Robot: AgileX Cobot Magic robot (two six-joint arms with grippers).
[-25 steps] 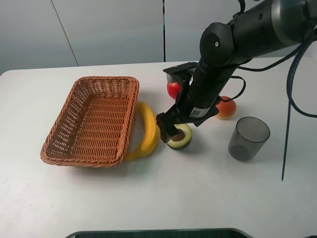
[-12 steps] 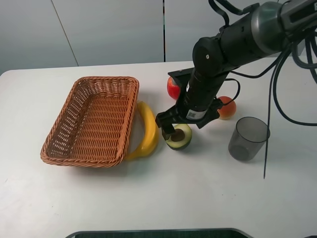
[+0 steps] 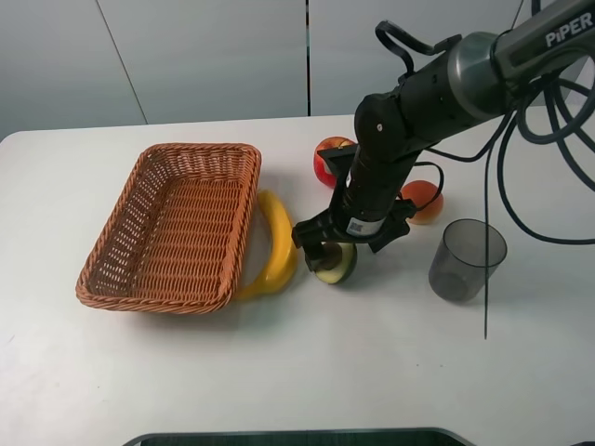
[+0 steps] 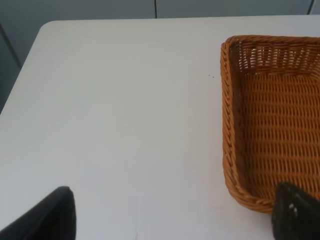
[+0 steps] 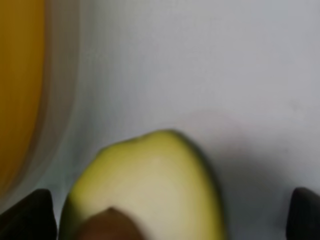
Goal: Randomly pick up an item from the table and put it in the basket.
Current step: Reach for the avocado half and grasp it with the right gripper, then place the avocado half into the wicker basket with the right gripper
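Observation:
The halved avocado lies cut face up on the white table, just right of a banana. My right gripper is down over it, open, with a finger on each side. In the right wrist view the avocado fills the space between the two dark fingertips, with its brown pit at the lower edge. The wicker basket stands left of the banana and holds nothing. My left gripper is open over bare table beside the basket's near wall; it is not in the high view.
A yellow banana lies along the basket's right side, close to the avocado. A red apple and an orange-pink peach sit behind my right arm. A grey translucent cup stands to the right.
My right gripper has dropped lower onto the avocado, which now shows less under it. The arm's elbow has swung back, uncovering more of the apple. The fruits and basket have not moved.

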